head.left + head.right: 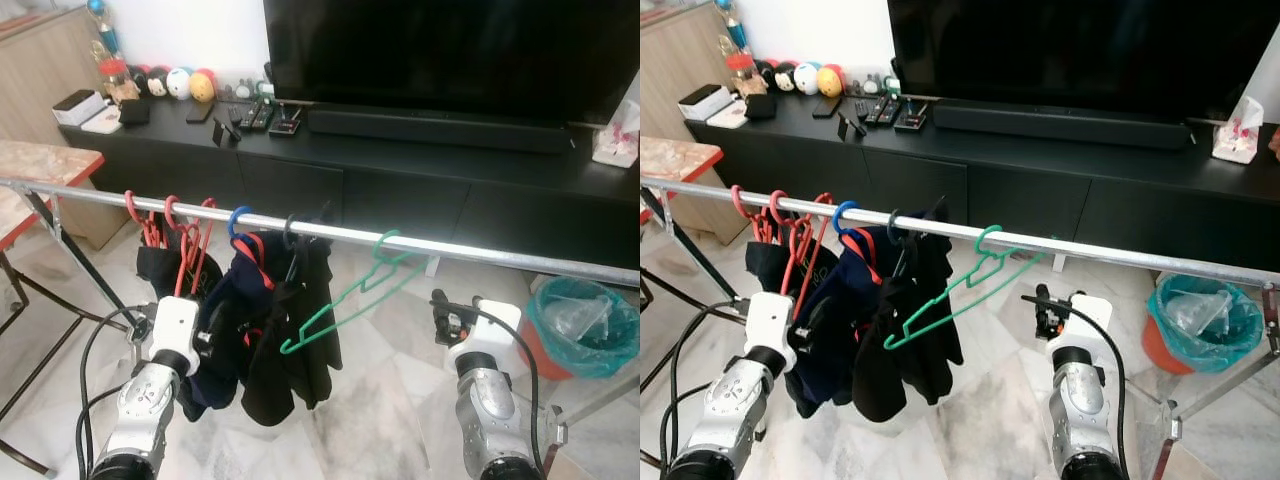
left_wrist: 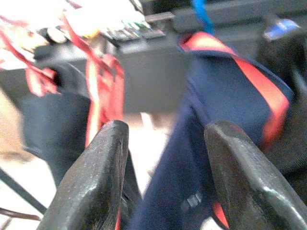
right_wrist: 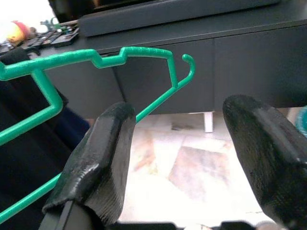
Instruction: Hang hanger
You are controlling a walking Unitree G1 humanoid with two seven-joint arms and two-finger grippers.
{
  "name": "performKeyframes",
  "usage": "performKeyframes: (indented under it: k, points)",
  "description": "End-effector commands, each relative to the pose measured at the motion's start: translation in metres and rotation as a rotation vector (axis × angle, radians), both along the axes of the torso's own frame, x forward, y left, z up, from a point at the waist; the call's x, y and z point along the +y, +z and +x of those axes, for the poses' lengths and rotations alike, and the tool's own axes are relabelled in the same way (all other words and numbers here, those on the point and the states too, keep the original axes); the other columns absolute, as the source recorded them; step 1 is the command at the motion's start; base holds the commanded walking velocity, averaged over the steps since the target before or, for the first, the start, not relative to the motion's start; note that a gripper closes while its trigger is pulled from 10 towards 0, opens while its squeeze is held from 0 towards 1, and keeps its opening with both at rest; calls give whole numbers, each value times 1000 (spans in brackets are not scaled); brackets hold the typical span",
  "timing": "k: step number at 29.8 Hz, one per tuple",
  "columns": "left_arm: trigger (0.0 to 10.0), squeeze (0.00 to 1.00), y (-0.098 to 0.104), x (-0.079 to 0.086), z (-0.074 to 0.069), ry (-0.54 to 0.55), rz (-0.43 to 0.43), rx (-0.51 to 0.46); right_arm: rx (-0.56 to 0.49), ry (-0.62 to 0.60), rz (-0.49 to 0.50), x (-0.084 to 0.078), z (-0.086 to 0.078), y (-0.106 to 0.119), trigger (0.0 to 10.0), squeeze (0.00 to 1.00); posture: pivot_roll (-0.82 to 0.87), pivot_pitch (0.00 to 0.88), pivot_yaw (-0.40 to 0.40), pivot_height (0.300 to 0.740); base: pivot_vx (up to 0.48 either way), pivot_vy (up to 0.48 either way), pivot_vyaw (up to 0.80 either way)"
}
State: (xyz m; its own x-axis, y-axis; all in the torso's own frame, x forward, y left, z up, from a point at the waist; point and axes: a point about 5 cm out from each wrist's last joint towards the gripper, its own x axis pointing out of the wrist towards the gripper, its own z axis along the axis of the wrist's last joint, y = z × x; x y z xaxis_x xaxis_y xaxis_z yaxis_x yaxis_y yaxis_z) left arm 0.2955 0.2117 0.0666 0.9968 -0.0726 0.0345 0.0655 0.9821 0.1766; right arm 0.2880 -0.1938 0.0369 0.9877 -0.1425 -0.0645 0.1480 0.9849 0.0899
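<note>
**Green hanger on the rail, claws clear**

We found the green hanger (image 1: 350,295) already hooked over the metal rail (image 1: 480,252), to the right of the dark garments (image 1: 285,340) and the red hangers (image 1: 185,240), hanging tilted with its lower end swung toward the clothes. Our right claw (image 3: 177,158) sat below the rail, near and to the right of the hanger, its fingers spread wide with nothing between them; the hanger lay just beyond the fingertips, not touching as far as we could tell. Our left claw (image 2: 165,177) was also spread and empty, pointing into the navy garment with the red trim (image 2: 225,96).

We judged the hanging itself done, so the step in hand was a clean release. To do it well we would have drawn the right claw straight back and down, keeping it open, so no finger caught the wire and dragged the hook off. The left arm needed only to stay out of the cloth.
</note>
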Motion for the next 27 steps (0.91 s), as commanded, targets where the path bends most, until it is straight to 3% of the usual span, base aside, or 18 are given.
performKeyframes:
  k: [1, 6, 13, 27]
  points:
    - [10000, 0, -1, 0, -1, 51, 2, -19, -43, -21, -40, -4, -2, 7, 10000, 0, 29, 17, 59, 740, 0, 0, 0]
    - [10000, 0, -2, -7, 0, 70, -24, -29, -67, -48, -110, -16, -11, 10, 10000, 0, 6, 5, 46, 740, 0, 0, 0]
    - [10000, 0, -5, -7, -7, 81, -22, -27, -75, -68, -122, -25, -26, 8, 10000, 0, -8, 0, 40, 740, 0, 0, 0]
    - [10000, 0, -9, -12, -10, 90, -21, -31, -70, -68, -119, -20, -23, 10, 10000, 0, 2, 0, 22, 740, 0, 0, 0]
